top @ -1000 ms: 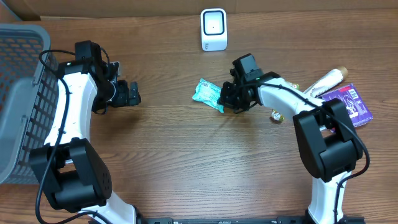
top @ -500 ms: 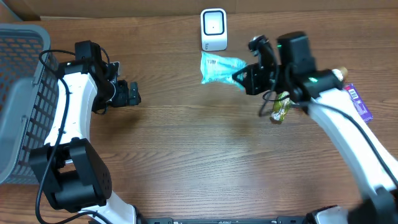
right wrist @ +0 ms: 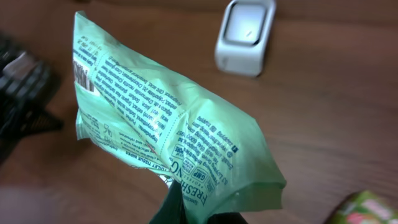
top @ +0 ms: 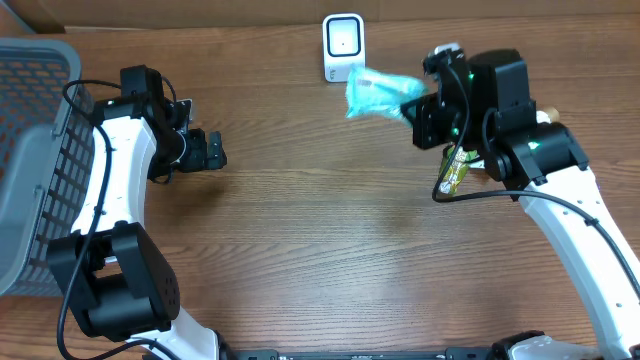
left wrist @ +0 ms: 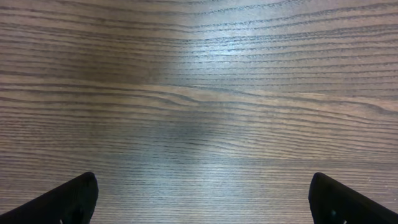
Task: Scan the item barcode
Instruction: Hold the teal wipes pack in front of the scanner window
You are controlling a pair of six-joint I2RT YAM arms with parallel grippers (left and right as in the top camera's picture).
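**Being carried to the scanner: packet picked up, scan not yet shown**

Nothing is being done at the left, where the grey basket is standing at the table edge. The left gripper is being held idle just above bare wood with its jaws spread wide and nothing between them.

Further right, the white scanner is waiting at the back of the table. The green packet is being held in the air just to the scanner's right, pinched at one end by the right gripper, whose jaws are being kept clamped on it. In the wrist view, printed bars that look like the barcode are being shown on the packet's far end.

The pickup is judged done. The barcode is still to be presented to the scanner's face, and no sign of a read is being seen.

Compared with a second ago, the packet is no longer lying on the table at centre. It is being raised and swung rightward past the scanner, while the left arm is being kept unmoved.
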